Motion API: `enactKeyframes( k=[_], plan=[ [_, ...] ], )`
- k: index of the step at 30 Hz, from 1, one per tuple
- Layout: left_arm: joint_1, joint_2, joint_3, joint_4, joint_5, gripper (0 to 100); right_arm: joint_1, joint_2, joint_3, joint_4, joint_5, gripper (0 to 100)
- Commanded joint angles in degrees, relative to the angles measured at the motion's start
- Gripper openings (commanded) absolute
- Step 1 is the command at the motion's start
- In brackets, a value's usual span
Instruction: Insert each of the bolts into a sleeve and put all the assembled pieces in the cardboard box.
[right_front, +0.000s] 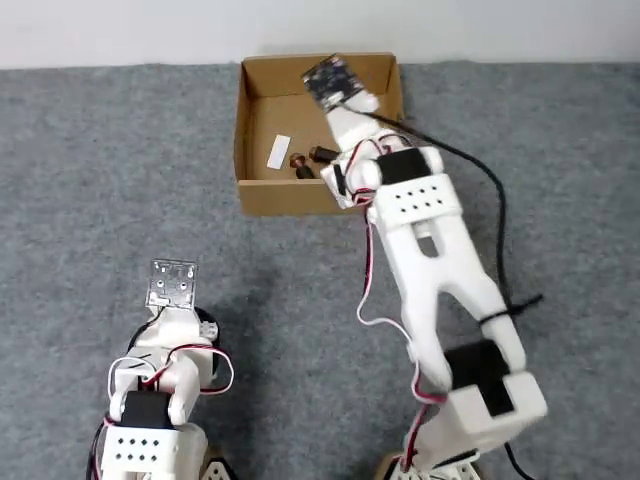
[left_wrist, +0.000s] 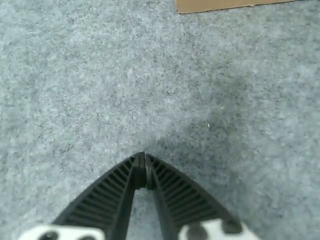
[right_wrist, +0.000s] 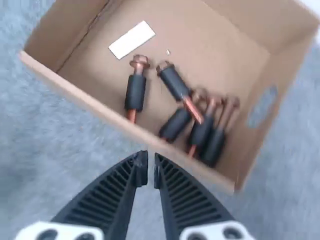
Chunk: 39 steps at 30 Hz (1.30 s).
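left hand (left_wrist: 145, 172) closed, right hand (right_wrist: 150, 167) closed and empty by cardboard box (right_wrist: 60, 35) holding 5 sleeved bolts (right_wrist: 135, 92)

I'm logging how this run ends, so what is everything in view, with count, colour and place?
assembled pieces: five, copper bolts in black sleeves, lying in the box; three bunched together, two nearer the label
cardboard box: one, brown, open-topped, at the far edge of the table
label: one, white, flat on the box floor
table cover: one, grey, carpet-like
cable: one, black, trailing beside the right arm
left gripper: black fingers, shut and empty, over bare cover well short of the box
right gripper: black fingers, holding nothing, just outside the box's wall
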Motion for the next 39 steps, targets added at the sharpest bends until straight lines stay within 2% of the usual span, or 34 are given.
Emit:
enactKeyframes(
  k=[1,10,16,19,22,29,39],
  plan=[
    [-0.18,-0.53,-0.84,0.35,0.35,1,0.92,-7.69,-1.49,7.34,-5.54,0.8],
    [-0.18,-0.53,-0.92,0.53,0.00,1,0.92,-18.68,-1.41,23.43,-14.59,0.8],
    [-0.18,-0.53,-0.92,0.53,0.00,1,1.01,-24.84,-1.41,33.36,-15.91,0.9],
    [-0.18,-0.53,-0.92,0.53,0.00,1,1.19,-29.41,0.79,34.68,-17.05,0.9],
    [-0.18,-0.53,-0.92,0.53,0.00,1,3.21,-37.49,8.26,28.88,-19.34,0.8],
    [-0.18,-0.53,-0.92,0.53,0.00,1,10.77,-57.36,40.44,9.63,-19.08,0.8],
    [-0.18,-0.53,-0.92,0.53,0.00,1,15.25,-72.75,68.92,-2.42,-19.16,0.8]
  ],
)
